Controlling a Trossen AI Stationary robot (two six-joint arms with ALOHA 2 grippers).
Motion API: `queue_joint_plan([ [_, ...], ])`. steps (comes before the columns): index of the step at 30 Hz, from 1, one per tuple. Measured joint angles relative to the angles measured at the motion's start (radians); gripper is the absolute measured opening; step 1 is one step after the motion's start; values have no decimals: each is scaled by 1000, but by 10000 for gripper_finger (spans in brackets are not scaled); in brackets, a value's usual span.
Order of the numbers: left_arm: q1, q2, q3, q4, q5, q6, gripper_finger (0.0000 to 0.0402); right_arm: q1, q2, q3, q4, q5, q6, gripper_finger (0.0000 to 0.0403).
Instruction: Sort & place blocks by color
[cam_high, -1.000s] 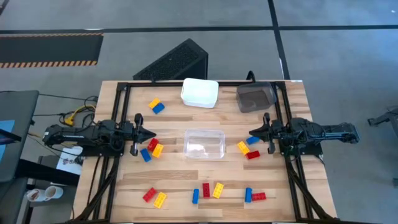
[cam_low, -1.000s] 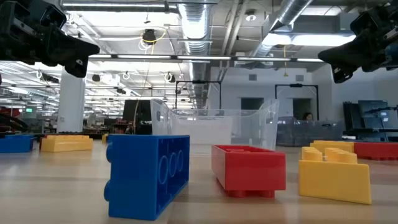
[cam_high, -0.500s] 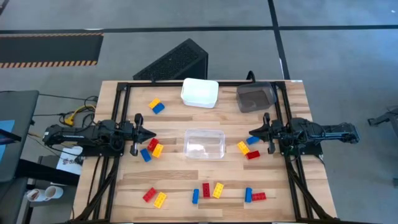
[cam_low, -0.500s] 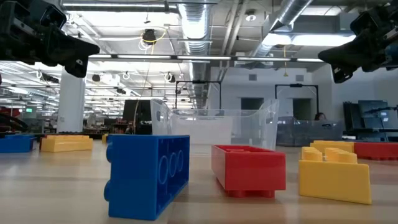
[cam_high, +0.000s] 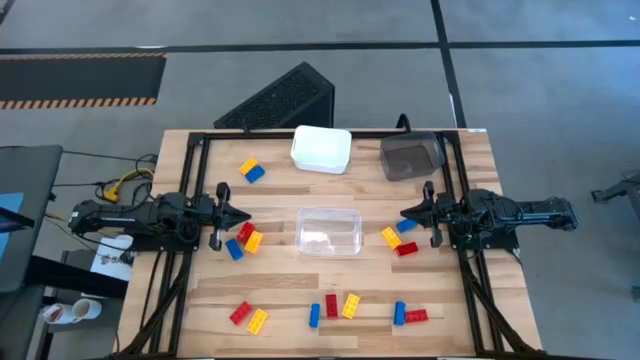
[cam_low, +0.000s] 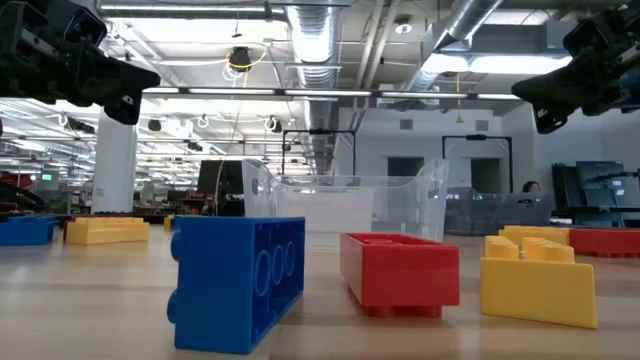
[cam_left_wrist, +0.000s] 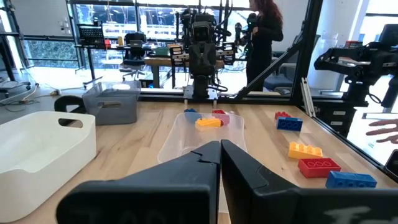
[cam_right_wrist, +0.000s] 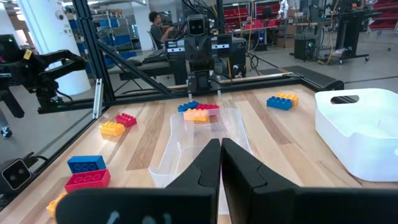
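Note:
Several red, blue and yellow blocks lie flat on the wooden table (cam_high: 330, 275). One cluster (cam_high: 242, 238) is under my left gripper (cam_high: 246, 215) and another (cam_high: 399, 240) is under my right gripper (cam_high: 404, 212). A blue-yellow pair (cam_high: 250, 170) lies farther back, and a row runs along the near edge, among them a blue block (cam_low: 240, 280), a red one (cam_low: 400, 272) and a yellow one (cam_low: 540, 280). Both grippers hang level above the table and face each other across the clear bin (cam_high: 328, 231). Each is shut on nothing (cam_left_wrist: 219, 149) (cam_right_wrist: 220, 146).
A white bin (cam_high: 321, 149) and a grey bin (cam_high: 410, 156) stand at the far edge, with the clear bin in the middle. A black frame (cam_high: 200, 135) borders the table. People show in the room beyond (cam_left_wrist: 264, 31).

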Motion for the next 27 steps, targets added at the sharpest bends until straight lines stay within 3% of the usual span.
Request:
queue_joint_plan([
  [27, 0, 0, 0, 0, 0, 0, 0, 0, 0, -3, 42, 2, -51, 39],
])
